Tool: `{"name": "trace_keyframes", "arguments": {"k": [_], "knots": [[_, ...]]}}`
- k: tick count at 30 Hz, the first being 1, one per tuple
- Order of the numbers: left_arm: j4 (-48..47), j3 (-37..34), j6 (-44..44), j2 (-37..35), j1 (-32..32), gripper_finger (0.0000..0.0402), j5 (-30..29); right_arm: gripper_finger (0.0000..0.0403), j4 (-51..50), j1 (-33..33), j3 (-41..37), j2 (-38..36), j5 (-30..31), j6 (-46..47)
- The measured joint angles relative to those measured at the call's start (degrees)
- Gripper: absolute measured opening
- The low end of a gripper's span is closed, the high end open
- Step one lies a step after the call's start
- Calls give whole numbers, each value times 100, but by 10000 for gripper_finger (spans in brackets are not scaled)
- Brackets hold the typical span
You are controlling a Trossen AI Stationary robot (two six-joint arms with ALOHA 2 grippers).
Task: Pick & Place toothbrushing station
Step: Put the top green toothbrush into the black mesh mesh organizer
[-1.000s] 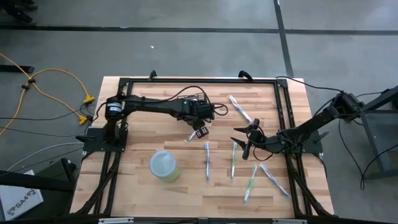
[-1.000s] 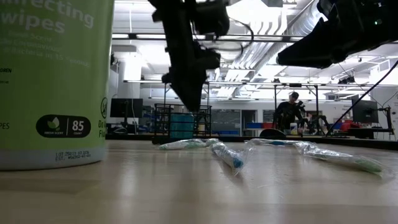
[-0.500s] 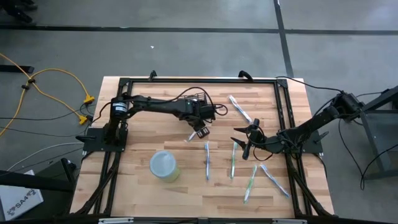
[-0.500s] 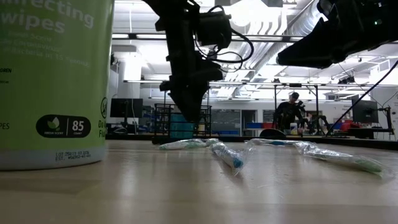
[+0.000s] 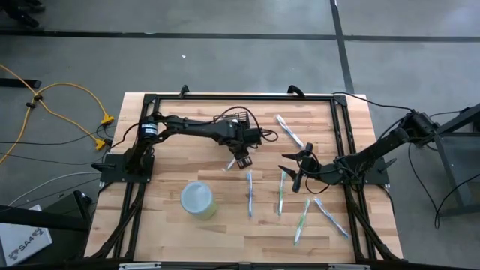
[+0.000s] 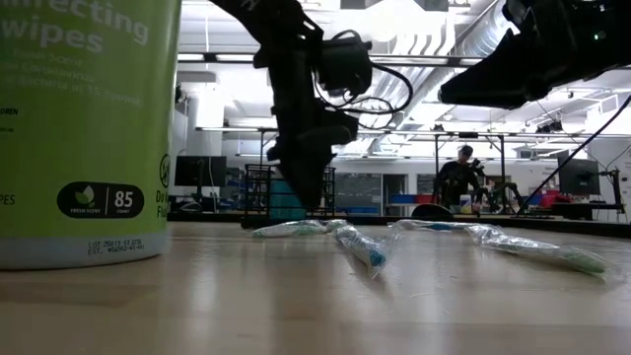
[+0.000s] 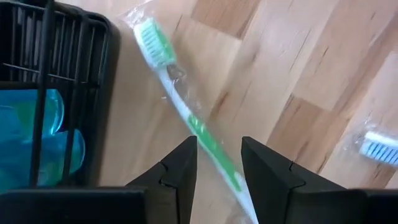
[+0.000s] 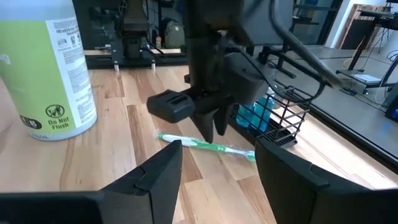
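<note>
Left gripper is held narrowly parted and empty above a wrapped green toothbrush, just beside the toothbrushing station, a black wire holder standing mid-table. Right gripper is kept half open nearby. Wrapped toothbrushes and a wipes canister are seen farther out.

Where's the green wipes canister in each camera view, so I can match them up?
High view: the wipes canister shows lid-up, below and left of the picture's centre.
Low view: it fills the left edge.
Left wrist view: not in it.
Right wrist view: upper left corner.
Shared landmark: the left pincer, hanging over a wrapped green toothbrush.
</note>
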Motion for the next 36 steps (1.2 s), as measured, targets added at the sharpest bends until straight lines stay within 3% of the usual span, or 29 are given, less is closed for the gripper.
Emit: {"name": "trace_keyframes", "arguments": {"k": [14, 36], "knots": [[24, 2, 474, 33, 316, 119, 263, 195, 9, 1, 0, -1, -2, 0], [75, 17, -345, 160, 145, 119, -78, 195, 6, -1, 2, -1, 0, -1]]}}
